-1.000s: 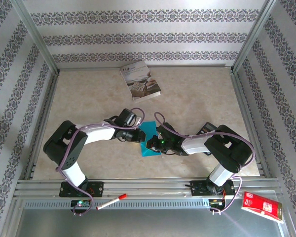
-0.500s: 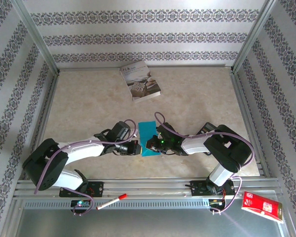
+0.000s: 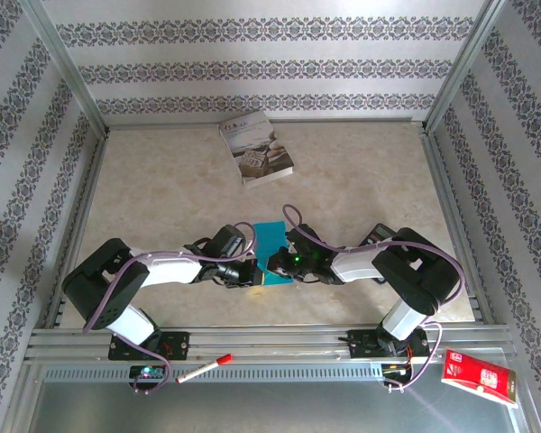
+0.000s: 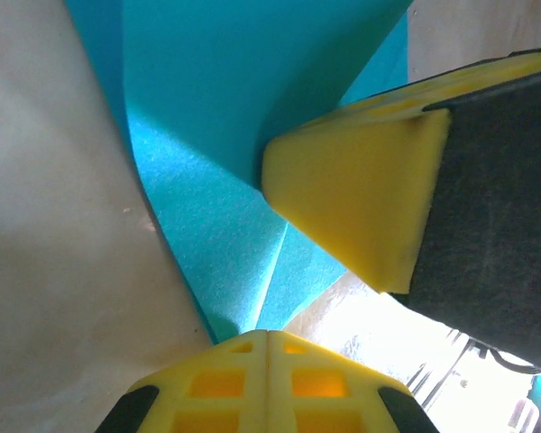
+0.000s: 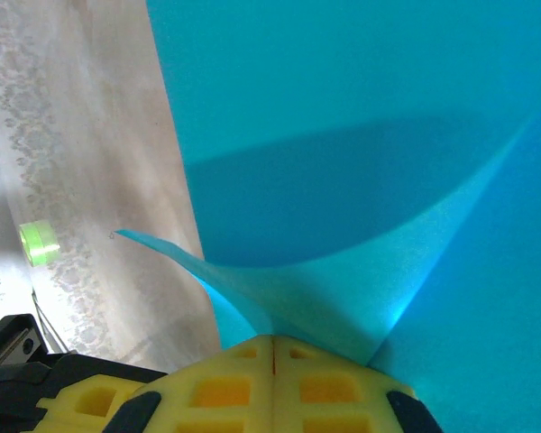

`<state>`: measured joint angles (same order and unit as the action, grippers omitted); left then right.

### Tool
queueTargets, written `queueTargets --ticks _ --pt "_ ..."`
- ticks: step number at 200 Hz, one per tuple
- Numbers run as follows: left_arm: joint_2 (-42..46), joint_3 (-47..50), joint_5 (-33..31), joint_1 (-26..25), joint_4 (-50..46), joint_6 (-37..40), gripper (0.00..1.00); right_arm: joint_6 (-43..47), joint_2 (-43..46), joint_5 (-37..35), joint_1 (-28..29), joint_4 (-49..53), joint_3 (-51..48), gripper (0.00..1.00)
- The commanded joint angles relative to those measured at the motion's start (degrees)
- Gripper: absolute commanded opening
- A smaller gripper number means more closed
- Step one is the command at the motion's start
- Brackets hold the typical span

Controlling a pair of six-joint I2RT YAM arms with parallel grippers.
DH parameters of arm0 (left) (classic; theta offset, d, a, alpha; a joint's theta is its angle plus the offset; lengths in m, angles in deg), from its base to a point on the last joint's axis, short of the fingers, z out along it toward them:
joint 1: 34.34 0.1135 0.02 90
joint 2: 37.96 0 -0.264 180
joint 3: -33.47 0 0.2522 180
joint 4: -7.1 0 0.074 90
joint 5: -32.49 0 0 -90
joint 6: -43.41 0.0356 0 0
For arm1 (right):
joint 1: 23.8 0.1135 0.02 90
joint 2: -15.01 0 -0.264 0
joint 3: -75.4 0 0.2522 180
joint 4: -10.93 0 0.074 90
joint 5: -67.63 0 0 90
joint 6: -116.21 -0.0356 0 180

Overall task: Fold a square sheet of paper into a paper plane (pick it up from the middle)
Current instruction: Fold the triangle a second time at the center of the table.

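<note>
1. Low in the centre of the overhead view, the square sheet of paper point(image 3: 272, 239), teal, lies on the beige surface point(image 3: 361, 171) between both arms.
2. The left fingers point(image 4: 252, 350) are closed, pinching its narrow tip.
3. The right fingers point(image 5: 260, 354) are closed on a raised fold.

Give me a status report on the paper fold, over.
Right gripper shut on the square sheet of paper, one flap raised. Left gripper shut, tips at its corner. Book far back, apart from both.
</note>
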<state>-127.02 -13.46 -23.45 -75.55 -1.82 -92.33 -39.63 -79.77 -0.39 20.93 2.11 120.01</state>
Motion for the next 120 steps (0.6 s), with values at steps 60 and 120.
queueTargets --ticks 60,120 --pt "-2.6 -2.4 -0.1 -0.5 3.2 -0.6 0.00 0.1 -2.0 -1.8 -0.4 4.4 -2.1 0.00" --pt "-4.0 -1.2 -1.8 -0.2 0.7 -0.1 0.00 0.1 -2.0 -1.8 -0.3 4.4 -2.2 0.00"
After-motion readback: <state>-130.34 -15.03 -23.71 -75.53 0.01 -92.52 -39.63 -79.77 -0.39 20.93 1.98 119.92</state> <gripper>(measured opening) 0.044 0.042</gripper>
